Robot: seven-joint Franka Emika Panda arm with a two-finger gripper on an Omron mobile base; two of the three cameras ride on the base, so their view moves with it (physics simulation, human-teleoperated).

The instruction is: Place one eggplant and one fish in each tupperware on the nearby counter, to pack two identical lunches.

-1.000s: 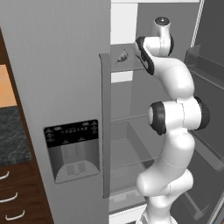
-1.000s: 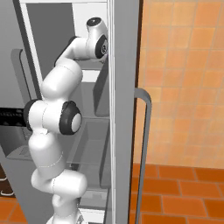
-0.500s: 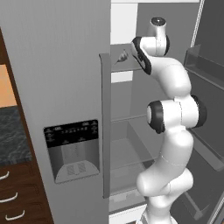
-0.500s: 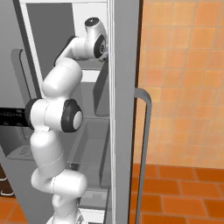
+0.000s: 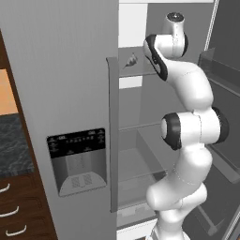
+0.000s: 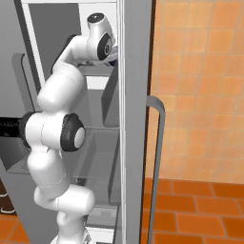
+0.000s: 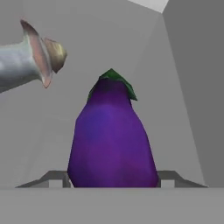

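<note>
The arm reaches up into the open fridge point(image 5: 84, 93), its hand at an upper shelf point(image 5: 140, 74).

In the hand view an eggplant point(image 7: 111, 135) stands directly ahead, violet and glossy, green cap at its far end, its near end meeting the pale grey band at the bottom of the view. Grey ends project on either side of its base; whether these are the fingertips cannot be confirmed. Whether the fingers are apart, together or clamped on the eggplant cannot be told.

A fish point(image 7: 30, 57) lies up and to the left of the eggplant in that view, silvery-grey, its flared end nearest the eggplant. A clear gap separates the two. The fish rests on the pale grey shelf surface, with the fridge walls behind and to the right.

In the left base view a small grey fish shape shows on the upper shelf, just left of the arm's wrist. The fridge door carries a dispenser panel point(image 5: 77, 159) and a vertical handle point(image 5: 112, 140). A strip of dark marbled counter point(image 5: 14, 145) lies at far left, over brown drawers point(image 5: 14, 211).

In the right base view the second door stands open, its handle point(image 6: 157, 157) before an orange tiled wall point(image 6: 200, 86).
</note>
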